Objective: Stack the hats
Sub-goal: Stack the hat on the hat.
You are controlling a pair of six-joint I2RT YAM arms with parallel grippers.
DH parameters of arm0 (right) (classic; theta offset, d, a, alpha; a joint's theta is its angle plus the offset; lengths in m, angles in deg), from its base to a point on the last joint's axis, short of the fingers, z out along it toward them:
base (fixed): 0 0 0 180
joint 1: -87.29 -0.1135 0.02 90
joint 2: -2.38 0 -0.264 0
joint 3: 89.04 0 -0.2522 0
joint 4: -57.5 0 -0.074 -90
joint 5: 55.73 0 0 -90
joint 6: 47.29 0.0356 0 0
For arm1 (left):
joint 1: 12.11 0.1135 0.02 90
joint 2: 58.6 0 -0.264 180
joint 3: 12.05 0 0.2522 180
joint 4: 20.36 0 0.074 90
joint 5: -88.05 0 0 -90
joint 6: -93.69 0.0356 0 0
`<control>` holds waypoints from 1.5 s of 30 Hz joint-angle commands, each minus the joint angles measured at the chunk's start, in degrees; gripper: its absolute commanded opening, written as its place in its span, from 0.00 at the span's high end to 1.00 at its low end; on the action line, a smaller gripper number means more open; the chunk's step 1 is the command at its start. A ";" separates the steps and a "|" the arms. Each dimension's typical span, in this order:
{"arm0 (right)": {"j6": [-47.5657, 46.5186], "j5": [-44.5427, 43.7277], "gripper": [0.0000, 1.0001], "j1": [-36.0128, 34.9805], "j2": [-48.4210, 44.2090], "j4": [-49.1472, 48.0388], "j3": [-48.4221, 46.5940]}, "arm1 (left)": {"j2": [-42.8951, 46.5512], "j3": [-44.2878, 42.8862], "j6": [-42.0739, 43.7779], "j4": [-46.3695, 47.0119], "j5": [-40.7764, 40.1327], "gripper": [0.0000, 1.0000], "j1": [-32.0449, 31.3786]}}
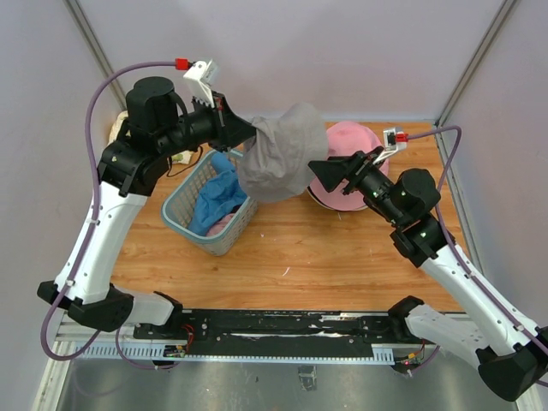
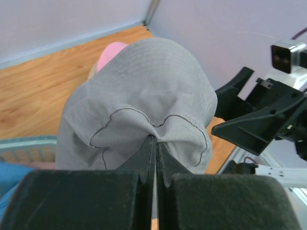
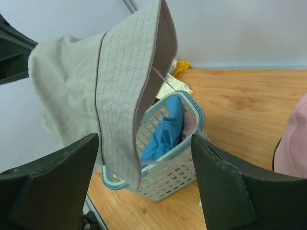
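Aloft, left pincer (image 2: 154, 143) clamps grey hat (image 2: 144, 81) crown; right pincer (image 3: 144, 140) gapes.

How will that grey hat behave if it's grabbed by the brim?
Probably floppy: the grey hat bunches and droops where the left hand pinches it. Likely light, since that small pinch carries it. Its stitched brim seems firmer, holding a smooth curve.

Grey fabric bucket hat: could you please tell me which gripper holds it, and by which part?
The left gripper is shut on a bunched fold of the grey fabric bucket hat's crown; the right gripper is open, holding nothing.
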 commanded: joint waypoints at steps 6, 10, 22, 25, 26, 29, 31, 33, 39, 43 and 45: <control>6.15 2.85 0.21 0.05 -1.68 -9.74 1.58 | -0.89 4.68 -5.27 13.70 16.47 1.00 -0.10; 11.11 6.90 0.38 1.79 0.53 -15.35 2.76 | -2.44 6.67 -7.69 18.72 19.12 1.00 -0.77; 24.91 21.94 0.81 22.31 9.54 -26.40 0.87 | -14.87 0.74 -8.33 23.98 13.61 1.00 -1.55; 29.49 24.81 0.82 26.21 13.98 -31.99 1.09 | -18.70 -2.60 -8.04 23.85 11.92 0.99 -1.79; 30.72 25.46 0.82 27.19 15.22 -33.83 1.29 | -20.34 -4.29 -7.87 23.48 11.50 1.00 -1.97; 32.36 26.15 0.82 29.42 17.41 -36.47 2.43 | -26.07 -10.54 -6.99 21.48 10.45 0.99 -2.94; 32.91 26.43 0.82 30.79 18.00 -37.58 3.35 | -30.18 -15.72 -6.21 19.26 9.92 1.00 -3.90; 33.08 26.77 0.82 32.18 18.05 -37.69 4.22 | -34.11 -20.90 -5.47 17.07 9.58 0.99 -4.69; 33.83 27.88 0.83 36.25 17.65 -38.38 7.84 | -39.67 -25.52 -5.41 16.06 9.11 0.99 -6.43; 33.95 28.15 0.82 38.49 16.63 -39.09 11.66 | -41.26 -25.53 -5.18 16.79 9.01 0.99 -7.45; 34.45 28.20 0.83 39.71 16.37 -40.23 13.68 | -42.57 -26.49 -5.32 17.01 9.48 1.00 -7.97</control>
